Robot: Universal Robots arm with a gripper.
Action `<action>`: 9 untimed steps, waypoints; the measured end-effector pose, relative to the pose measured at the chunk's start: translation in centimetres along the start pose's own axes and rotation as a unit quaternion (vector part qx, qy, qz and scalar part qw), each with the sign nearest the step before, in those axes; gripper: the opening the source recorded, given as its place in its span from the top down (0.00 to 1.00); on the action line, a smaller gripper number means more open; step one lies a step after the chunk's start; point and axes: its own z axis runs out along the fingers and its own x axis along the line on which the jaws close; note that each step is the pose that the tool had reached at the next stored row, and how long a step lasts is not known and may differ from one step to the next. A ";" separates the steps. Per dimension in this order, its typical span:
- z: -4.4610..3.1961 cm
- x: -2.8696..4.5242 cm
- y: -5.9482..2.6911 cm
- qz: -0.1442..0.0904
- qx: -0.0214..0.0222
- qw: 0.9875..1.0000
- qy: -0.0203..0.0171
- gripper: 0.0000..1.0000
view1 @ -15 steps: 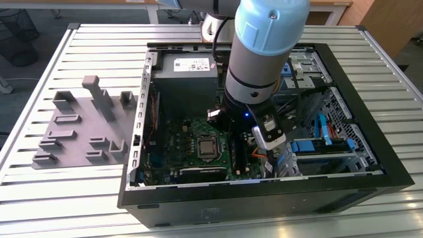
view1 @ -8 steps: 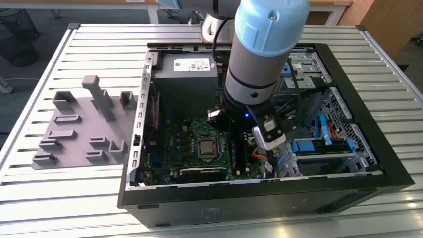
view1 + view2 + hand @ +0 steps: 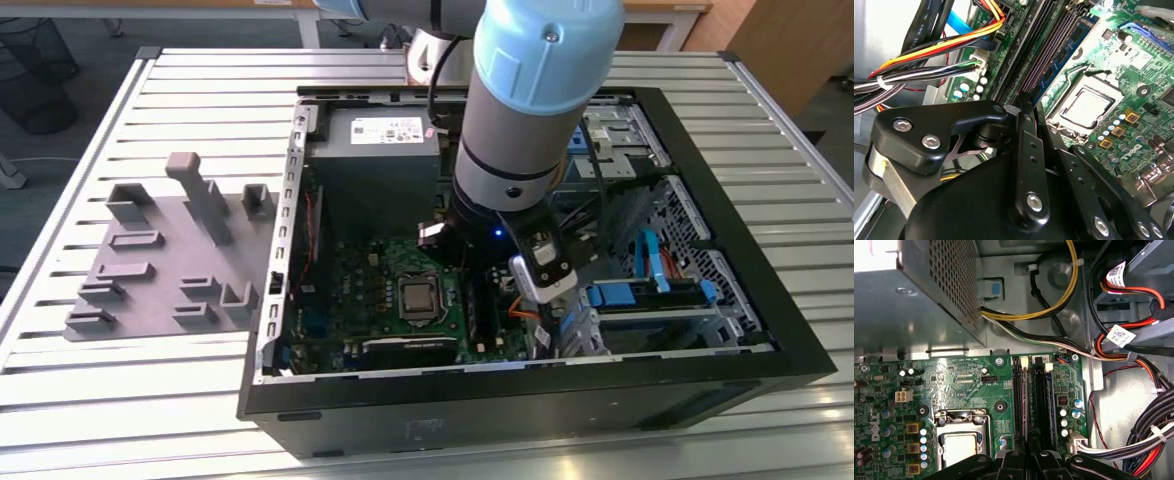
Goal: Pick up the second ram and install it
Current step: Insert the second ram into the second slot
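honestly, your gripper is down inside the open pc case, sitting low over the green motherboard, just to the exterior view's right of the cpu socket. in both wrist views its tip lines up with the long black memory slots, right at their near end, and close above them. whether it's touching them, i can't say. the jaws are almost shut, though the black linkage covers that bit, so no call on them holding anything. the second ram i can't pick out for sure: in the first wrist view a thin strip runs between two slots, straight out from the tip, and that could be it edge-on. the grey holder block sits on the slatted table, well apart on the exterior view's left. a bundle of coloured cables runs beside the slots.
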 end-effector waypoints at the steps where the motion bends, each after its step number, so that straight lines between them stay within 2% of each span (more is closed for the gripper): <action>1: 0.00 0.00 0.00 0.000 0.000 1.000 0.000 0.86; 9: -0.06 0.00 0.01 0.000 0.000 1.000 0.000 0.86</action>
